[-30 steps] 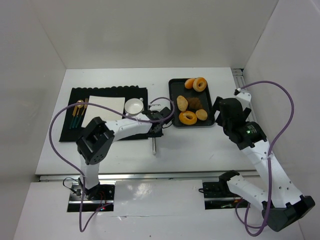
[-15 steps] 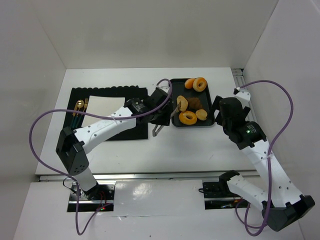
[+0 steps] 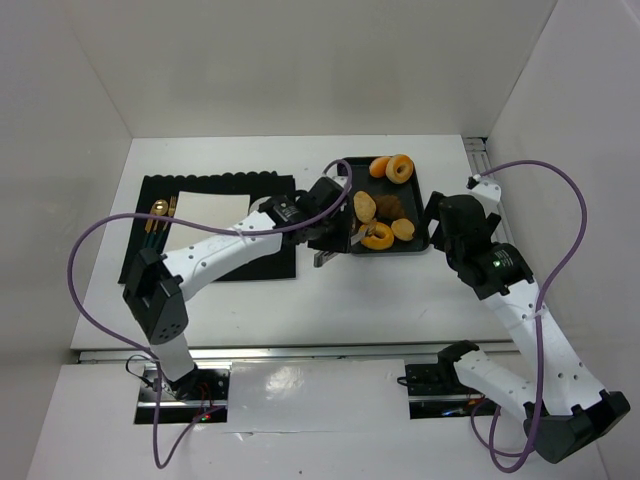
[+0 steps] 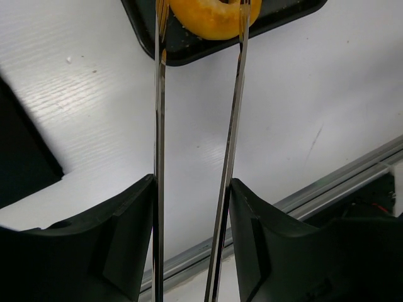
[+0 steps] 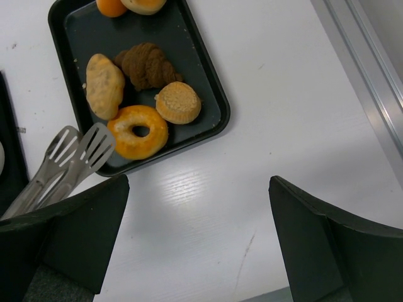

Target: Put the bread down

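The left arm stretches to the tray's near-left corner. The left gripper pinches tongs, whose parted tips reach the bread's edge. The right gripper hangs above the table just beside the tray, fingers spread.

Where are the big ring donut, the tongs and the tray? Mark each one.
donut point(image 5: 156, 133), right wrist view, right side of its ring.
tongs point(image 5: 75, 168), right wrist view, blade just below the slotted heads.
tray point(image 5: 186, 53), right wrist view, bare floor near its right wall.

Tray in front of me: tan bun, brown croissant, little muffin, with tongs poking over its edge.
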`<state>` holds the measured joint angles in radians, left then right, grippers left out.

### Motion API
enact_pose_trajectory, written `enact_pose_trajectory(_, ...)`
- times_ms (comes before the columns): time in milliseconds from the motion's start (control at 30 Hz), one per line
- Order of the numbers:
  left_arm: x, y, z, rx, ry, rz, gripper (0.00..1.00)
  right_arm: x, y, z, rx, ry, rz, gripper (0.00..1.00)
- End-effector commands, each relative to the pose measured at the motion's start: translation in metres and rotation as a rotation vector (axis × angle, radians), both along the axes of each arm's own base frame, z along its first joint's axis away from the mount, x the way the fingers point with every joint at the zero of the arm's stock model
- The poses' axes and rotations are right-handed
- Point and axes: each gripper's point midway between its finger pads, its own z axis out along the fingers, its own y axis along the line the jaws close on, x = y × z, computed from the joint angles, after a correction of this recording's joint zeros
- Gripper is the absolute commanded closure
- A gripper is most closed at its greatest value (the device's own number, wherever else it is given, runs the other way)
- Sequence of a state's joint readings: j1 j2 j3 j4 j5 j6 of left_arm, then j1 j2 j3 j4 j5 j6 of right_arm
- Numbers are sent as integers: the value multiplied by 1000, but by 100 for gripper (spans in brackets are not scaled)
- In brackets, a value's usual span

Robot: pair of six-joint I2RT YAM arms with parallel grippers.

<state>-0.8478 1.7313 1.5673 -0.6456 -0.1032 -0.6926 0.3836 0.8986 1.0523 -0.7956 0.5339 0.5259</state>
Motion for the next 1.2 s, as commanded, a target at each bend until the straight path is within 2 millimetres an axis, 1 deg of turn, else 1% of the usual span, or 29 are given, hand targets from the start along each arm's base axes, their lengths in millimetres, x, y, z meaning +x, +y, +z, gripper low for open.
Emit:
enact_pose_trajectory(0,8,-24,5,-82,21,17,40,5,3,14,13,-62,8,1)
enact_pose_trajectory(33,9,-24,0,-74,28,17,40,5,3,14,13,-62,8,1)
enact_pose_trajectory(100,12,-30,-3,-83,41,36,40,5,3,14,13,-62,8,1)
enact_pose_trajectory(167,15,-30,-12,-69,55,60,40,5,3,14,13,-62,8,1)
enact_pose_trajectory(200,18,-33,-9,-88,47,66,40,5,3,14,13,-62,8,1)
enact_pose_trajectory(233,18,-31,-18,-70,56,83,38,4,2,16,13,-60,8,1)
enact_pose_trajectory(367,23,-37,-33,-71,71,99,36,3,2,18,16,-69,8,1)
enact_pose_trajectory(400,27,-37,-35,-61,63,108,36,3,2,18,16,-69,8,1)
enact_pose_trajectory(433,27,-38,-35,-68,69,119,36,3,2,18,16,-69,8,1)
enact_pose_trajectory(467,32,-37,-33,-76,62,128,36,3,2,18,16,-69,8,1)
enact_pose_trajectory(500,30,-38,-39,-73,78,121,36,3,2,18,16,-69,8,1)
enact_pose_trajectory(533,33,-36,-39,-78,85,124,36,3,2,18,16,-69,8,1)
enact_pose_trajectory(567,29,-39,-43,-84,110,106,36,3,2,18,16,-69,8,1)
enact_pose_trajectory(600,32,-37,-43,-93,120,119,36,3,1,18,8,-67,13,1)
enact_pose_trajectory(633,32,-40,-42,-105,121,111,41,3,1,18,8,-67,13,1)
enact_pose_trajectory(733,33,-38,-41,-112,128,113,50,4,2,15,5,-58,13,1)
enact_pose_trajectory(767,33,-38,-36,-121,120,112,55,4,3,15,10,-56,20,1)
enact_pose_trajectory(800,33,-37,-27,-135,109,110,57,4,3,15,10,-56,20,1)
enact_pose_trajectory(867,32,-36,-16,-147,88,99,61,4,3,15,10,-56,20,1)
enact_pose_trajectory(900,31,-35,-2,-169,69,96,62,4,3,15,10,-56,20,1)
enact_pose_trajectory(967,27,-33,7,-177,61,81,64,4,3,15,10,-56,20,1)
enact_pose_trajectory(1000,28,-33,17,-190,42,73,67,4,3,15,10,-56,20,1)
enact_pose_trajectory(1067,25,-30,33,-206,27,71,70,4,3,15,10,-56,20,1)
enact_pose_trajectory(1167,19,-23,43,-206,19,64,73,5,4,17,13,-65,20,1)
